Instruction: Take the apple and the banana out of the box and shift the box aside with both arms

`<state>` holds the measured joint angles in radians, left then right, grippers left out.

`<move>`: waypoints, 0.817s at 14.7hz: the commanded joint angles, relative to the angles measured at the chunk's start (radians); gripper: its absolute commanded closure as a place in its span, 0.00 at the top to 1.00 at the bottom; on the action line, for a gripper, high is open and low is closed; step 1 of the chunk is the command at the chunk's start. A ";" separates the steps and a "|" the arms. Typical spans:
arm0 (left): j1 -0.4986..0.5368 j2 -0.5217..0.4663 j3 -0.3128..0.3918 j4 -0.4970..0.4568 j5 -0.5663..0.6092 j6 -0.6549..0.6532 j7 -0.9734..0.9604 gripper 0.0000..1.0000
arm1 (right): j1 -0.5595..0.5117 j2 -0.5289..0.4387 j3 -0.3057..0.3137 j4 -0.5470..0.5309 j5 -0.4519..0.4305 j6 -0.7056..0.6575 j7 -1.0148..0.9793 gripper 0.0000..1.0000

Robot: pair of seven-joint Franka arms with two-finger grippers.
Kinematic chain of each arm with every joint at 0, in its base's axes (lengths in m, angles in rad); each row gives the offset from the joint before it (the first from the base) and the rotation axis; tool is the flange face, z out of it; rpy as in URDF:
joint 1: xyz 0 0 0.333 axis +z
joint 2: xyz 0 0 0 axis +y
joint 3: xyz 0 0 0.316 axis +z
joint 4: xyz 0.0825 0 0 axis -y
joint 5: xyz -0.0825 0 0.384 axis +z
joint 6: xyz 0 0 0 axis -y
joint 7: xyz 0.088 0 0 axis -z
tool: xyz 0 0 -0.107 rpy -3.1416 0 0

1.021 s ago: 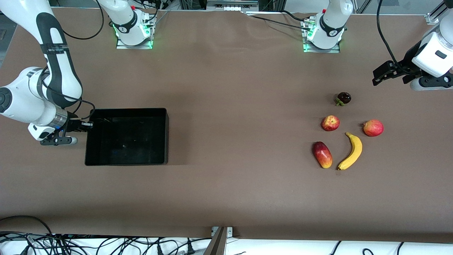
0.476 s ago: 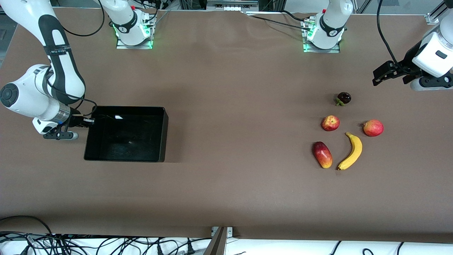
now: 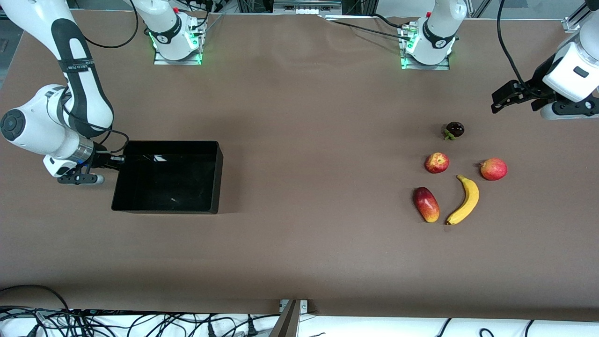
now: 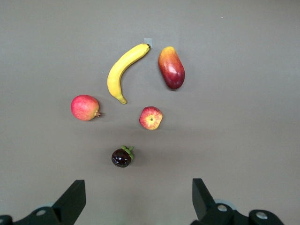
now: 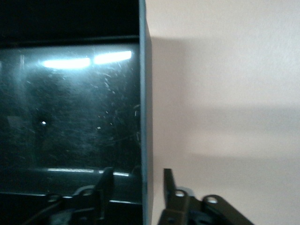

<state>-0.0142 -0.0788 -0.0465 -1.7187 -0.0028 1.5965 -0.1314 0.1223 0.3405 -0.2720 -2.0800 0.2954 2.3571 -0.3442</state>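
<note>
The right arm comes down from the top left of the front view and bends low at the left edge. Its wrist points down, and the right gripper (image 3: 113,160) has its two fingers a little apart, one on each side of a thin wall. The left arm waits at the upper right edge. The left gripper (image 3: 497,101) is up high with fingers spread wide, holding nothing.

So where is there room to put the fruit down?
The wide brown table lies bare between the glossy black plastic tray and the fruit cluster. The tray itself holds nothing. It is crowded round the curved yellow banana, where four other fruits sit close together.
</note>
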 commanded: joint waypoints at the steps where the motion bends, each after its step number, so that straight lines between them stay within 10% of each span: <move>1: -0.004 0.017 -0.003 0.037 -0.005 -0.026 -0.004 1.00 | 0.005 -0.046 0.008 0.041 0.014 -0.054 -0.015 1.00; 12: -0.004 0.017 -0.003 0.037 -0.005 -0.029 -0.004 1.00 | 0.100 -0.196 0.008 0.348 -0.174 -0.542 0.162 1.00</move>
<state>-0.0145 -0.0788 -0.0509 -1.7168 -0.0028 1.5935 -0.1314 0.1988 0.2148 -0.2636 -1.7228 0.1632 1.8601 -0.2118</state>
